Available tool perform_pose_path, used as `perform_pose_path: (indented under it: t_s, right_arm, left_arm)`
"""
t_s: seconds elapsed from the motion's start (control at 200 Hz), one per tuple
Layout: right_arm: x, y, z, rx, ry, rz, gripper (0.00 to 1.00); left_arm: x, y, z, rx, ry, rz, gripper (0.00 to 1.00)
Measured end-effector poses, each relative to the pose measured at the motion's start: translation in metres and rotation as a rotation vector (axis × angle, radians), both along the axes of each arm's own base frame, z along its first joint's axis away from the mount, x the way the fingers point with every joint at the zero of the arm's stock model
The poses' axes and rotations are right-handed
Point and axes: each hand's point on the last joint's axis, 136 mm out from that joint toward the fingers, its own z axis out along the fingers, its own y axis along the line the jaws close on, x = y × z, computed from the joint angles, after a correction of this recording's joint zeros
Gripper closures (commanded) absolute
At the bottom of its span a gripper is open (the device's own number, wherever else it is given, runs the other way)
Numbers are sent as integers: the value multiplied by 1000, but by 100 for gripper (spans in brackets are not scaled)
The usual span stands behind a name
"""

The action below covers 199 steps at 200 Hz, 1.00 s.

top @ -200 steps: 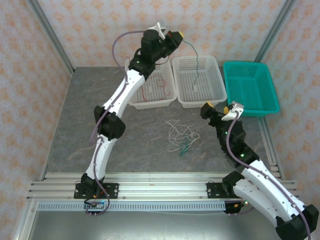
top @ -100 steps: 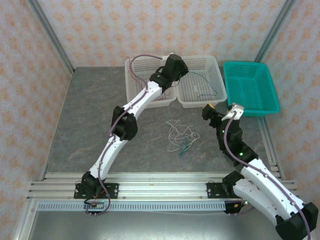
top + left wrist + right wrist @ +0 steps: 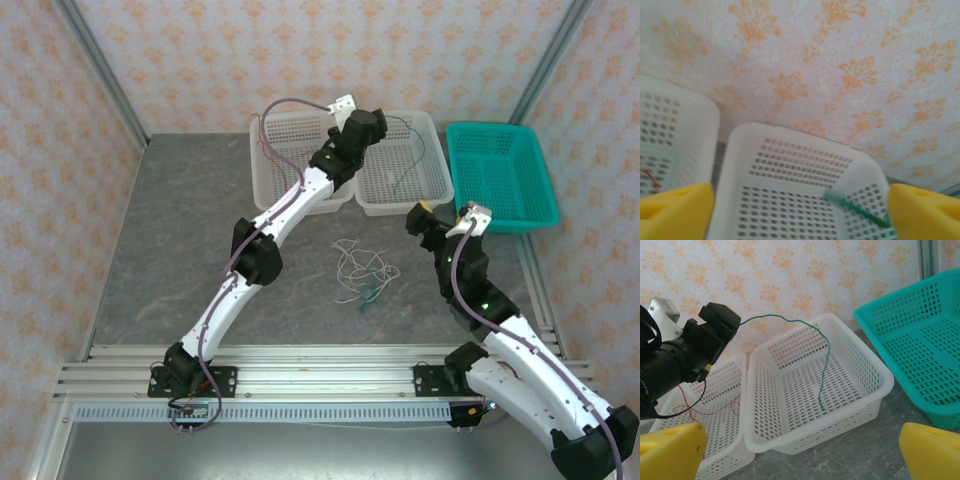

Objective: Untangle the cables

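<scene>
bright, even light, only faint shadows on the worktop [image 3: 150, 260]. the left wrist view is blurred, its green cable [image 3: 857, 210] smeared; other views sharp.

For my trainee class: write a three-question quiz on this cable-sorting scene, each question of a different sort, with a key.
1. True or false: the green cable hangs into the teal basket.
2. Which colour of cable lies in the left white basket? A red, B green, C blue.
3. Where does the tangle of cables lie?
Key: 1 false, it hangs into the middle white basket. 2 A. 3 On the table, in front of the white baskets.
</scene>
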Motion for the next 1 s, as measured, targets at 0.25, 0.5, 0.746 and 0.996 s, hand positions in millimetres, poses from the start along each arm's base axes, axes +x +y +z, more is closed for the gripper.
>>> perform_pose_path:
  t_s: [0.25,0.5,0.746,0.996]
  right_arm:
    - [4,3,-6,-14,25,2,1]
    - [12,8,-20,-40,73,5,1]
    - [29,17,-43,-57,164,45,1]
    - [56,69,-111,-56,465,263,9]
  left_arm:
    - [-1,16,12,172,-13,16,0]
    - [-34,32,128,156,-112,-146,0]
    - [-137,39,230,80,-189,-462,6]
    - [-230,54,131,117,23,-595,11]
